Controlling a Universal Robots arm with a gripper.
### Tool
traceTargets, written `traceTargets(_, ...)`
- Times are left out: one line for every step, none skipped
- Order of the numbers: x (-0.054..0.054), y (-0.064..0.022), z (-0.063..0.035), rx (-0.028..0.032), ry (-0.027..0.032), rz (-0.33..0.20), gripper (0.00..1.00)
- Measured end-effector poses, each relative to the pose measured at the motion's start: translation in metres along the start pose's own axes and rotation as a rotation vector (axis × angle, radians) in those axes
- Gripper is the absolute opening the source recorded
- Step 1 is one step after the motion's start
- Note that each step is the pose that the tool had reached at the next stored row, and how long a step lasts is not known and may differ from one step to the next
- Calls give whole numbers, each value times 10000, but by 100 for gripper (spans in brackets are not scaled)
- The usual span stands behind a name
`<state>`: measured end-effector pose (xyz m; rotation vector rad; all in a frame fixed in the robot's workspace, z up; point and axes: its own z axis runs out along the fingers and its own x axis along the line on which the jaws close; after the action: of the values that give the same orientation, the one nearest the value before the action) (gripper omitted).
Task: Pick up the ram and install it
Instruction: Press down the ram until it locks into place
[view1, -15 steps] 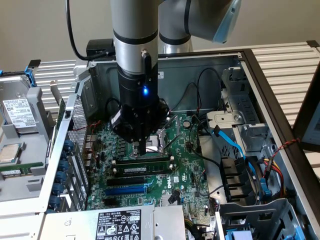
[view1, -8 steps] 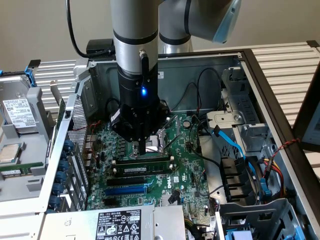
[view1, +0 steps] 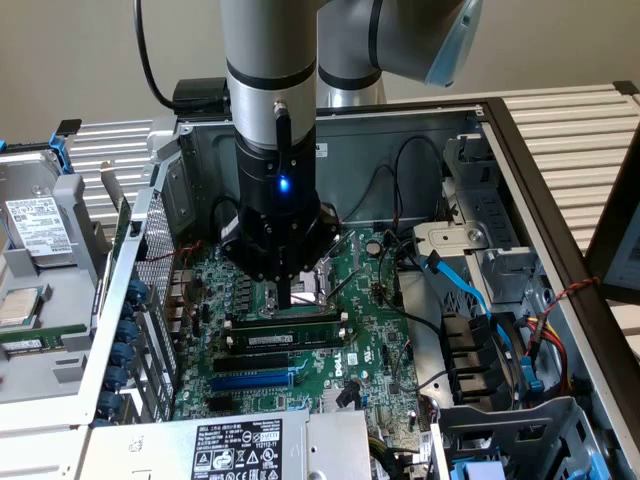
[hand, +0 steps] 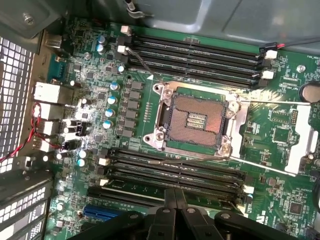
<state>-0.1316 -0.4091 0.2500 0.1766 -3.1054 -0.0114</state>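
Ram (view1: 283, 331) lies lengthwise in the memory slots (view1: 285, 345) on the board (view1: 365, 330), a long thin dark green stick with black chips and a small white label whose print I cannot read. It sits between the CPU socket (hand: 197, 120) and the blue slot (view1: 255, 380), level along the slot; whether its end clips have closed I cannot tell. In my wrist view the same bank of slots (hand: 175, 167) runs just beside my claw.

My claw (view1: 285, 298) stands straight down over the ram's middle, fingers (hand: 172, 207) pressed together into one narrow dark tip that ends clearly above the stick's upper edge. I am pinching nothing.

Writing is scarce. A white logo (view1: 368, 352) on the board near the slots' end looks like Dell's. The power supply sticker (view1: 237, 447) at the case's near edge carries rows of certification marks, too fine to read. A drive (view1: 38, 232) outside the case, beyond its wall at the exterior view's left, has a white label, also illegible.
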Motion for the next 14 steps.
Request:
traceTargets(0, 0, 0, -4, -2, 131, 11)
traceTargets(0, 0, 0, -8, -3, 262, 11)
traceTargets(0, 0, 0, -12, -5, 394, 11)
traceTargets(0, 0, 0, -17, -7, 527, 11)
traceTargets(0, 0, 0, -20, -8, 663, 11)
traceTargets(0, 0, 0, -25, -10, 802, 11)
traceTargets(0, 0, 0, -29, -11, 932, 11)
traceTargets(0, 0, 0, -32, -13, 1055, 11)
traceTargets(0, 0, 0, -35, -13, 1137, 11)
traceTargets(0, 0, 0, -35, -13, 1148, 11)
traceTargets(0, 0, 0, -35, -13, 1148, 11)
traceTargets(0, 0, 0, -36, -13, 1148, 11)
traceTargets(0, 0, 0, -35, -13, 1149, 11)
traceTargets(0, 0, 0, -36, -13, 1149, 11)
